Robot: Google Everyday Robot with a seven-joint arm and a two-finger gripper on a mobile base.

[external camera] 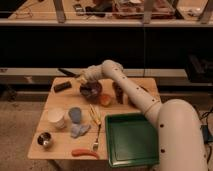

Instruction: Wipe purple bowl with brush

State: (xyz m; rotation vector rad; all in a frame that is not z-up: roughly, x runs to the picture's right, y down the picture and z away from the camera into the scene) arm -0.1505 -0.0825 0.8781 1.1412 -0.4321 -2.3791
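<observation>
The purple bowl (91,90) sits near the back middle of the wooden table (60,104). My gripper (82,78) hovers at the bowl's back left rim, shut on the brush (67,73). The brush is a thin dark stick that juts out up and to the left, past the table's back edge. The end of the brush nearest the bowl is hidden by the gripper. My arm (131,92) reaches in from the right, passing over the table's right side.
A black block (62,86) lies left of the bowl, and an orange fruit (105,100) sits just right of it. A white cup (56,118), grey-blue bowl (75,114), steel bowl (45,140) and fork (95,142) fill the front left. A green tray (132,141) fills the front right.
</observation>
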